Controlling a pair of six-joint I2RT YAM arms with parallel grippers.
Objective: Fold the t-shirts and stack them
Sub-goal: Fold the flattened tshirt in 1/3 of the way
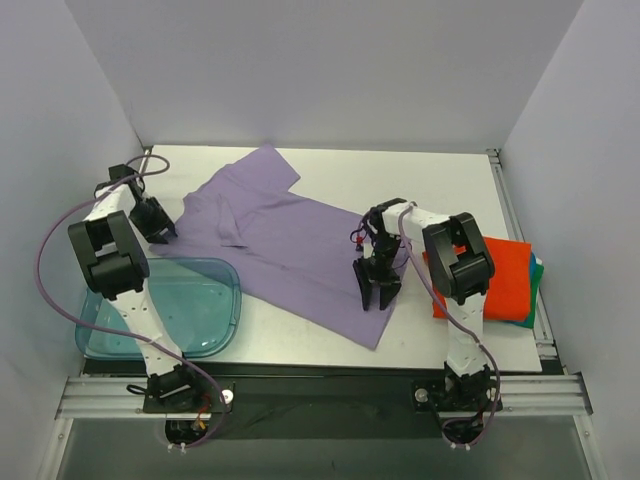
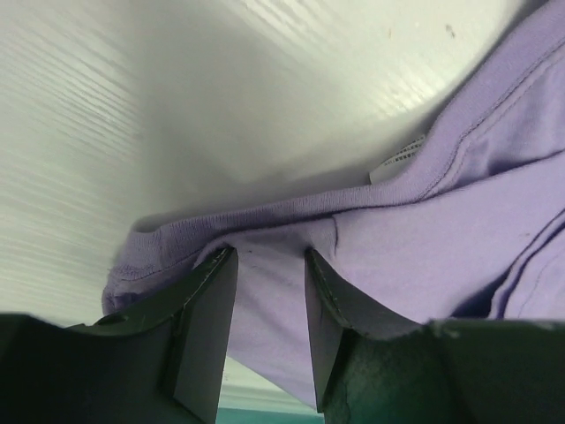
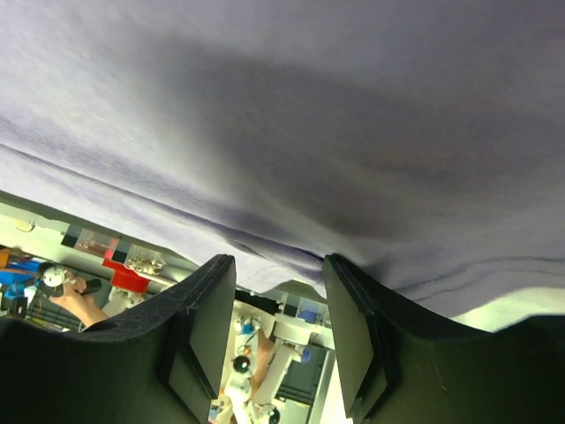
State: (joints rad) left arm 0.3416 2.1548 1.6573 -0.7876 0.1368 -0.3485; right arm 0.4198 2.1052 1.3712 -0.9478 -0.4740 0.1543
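Left gripper (image 2: pixel 265 256): dark fingers parted, lavender t-shirt (image 2: pixel 424 247) lying in gap at ribbed collar band (image 2: pixel 265 215), no pinch visible. Small white label (image 2: pixel 395 160) just beyond. Right gripper (image 3: pixel 275 261): fingers likewise apart, tips at shirt's stitched hem, soft matte cloth lying on desk. Lavender shirt sprawled crumpled, diagonal across white desk (image 1: pixel 400 180), between both arms. Translucent blue tray (image 1: pixel 228 305), rounded corners, just beside left arm, shirt edge touching it. Orange-red t-shirt (image 1: pixel 505 280) folded flat at desk's right edge, atop green-teal t-shirt (image 1: pixel 537 275), only its edge showing.
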